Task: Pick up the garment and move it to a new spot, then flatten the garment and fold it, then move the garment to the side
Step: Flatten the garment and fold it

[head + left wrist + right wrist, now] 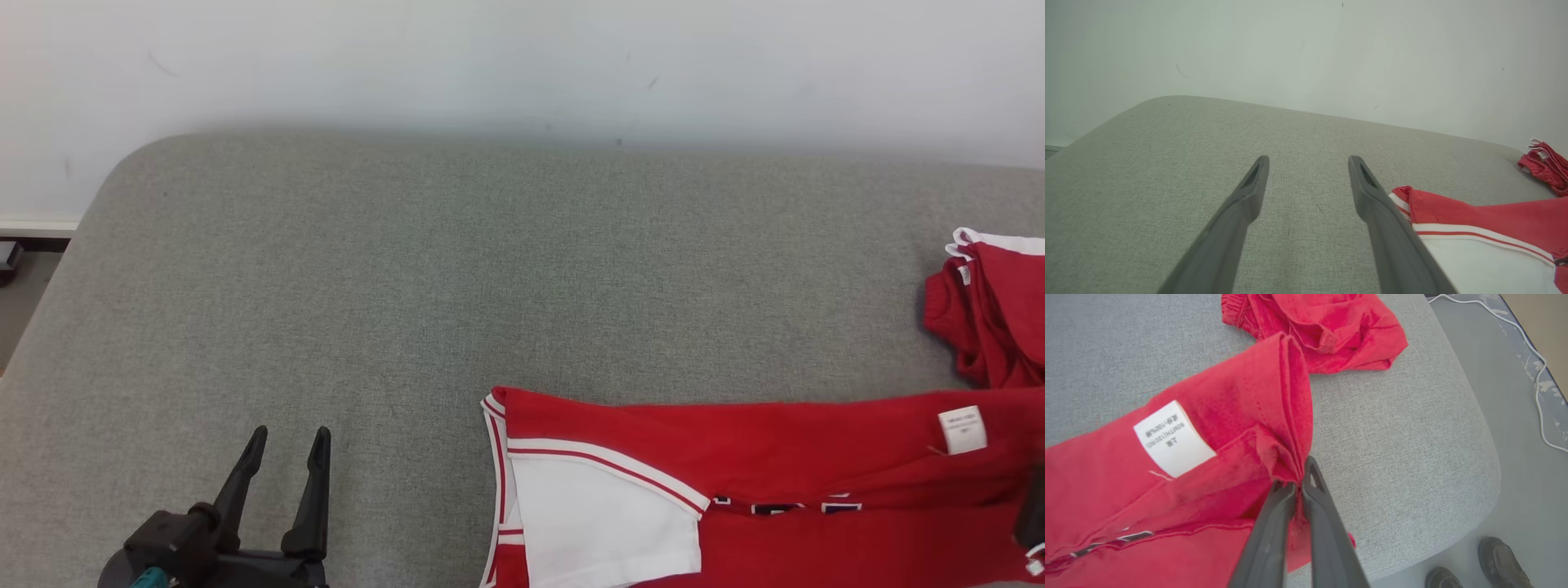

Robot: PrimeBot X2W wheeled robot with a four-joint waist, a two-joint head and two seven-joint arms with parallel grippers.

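The garment [735,457] is a red jersey with a white side panel and striped trim, lying stretched along the near right of the grey padded table [457,269]. A white label [1171,439] shows on its red cloth. My right gripper [1298,475] is shut on a bunched red edge of the garment [1208,457], near the table's right end. At the near left, my left gripper [291,433] hovers open and empty over bare padding. In the left wrist view, my left gripper [1309,160] has the garment's trimmed corner [1474,220] just to the right of its right finger.
A second crumpled red piece [992,318] lies at the far right of the table, close behind the held edge [1323,330]. The white wall [522,65] backs the table. Beyond the rounded right end are floor, a white cable [1535,375] and a person's shoes [1502,555].
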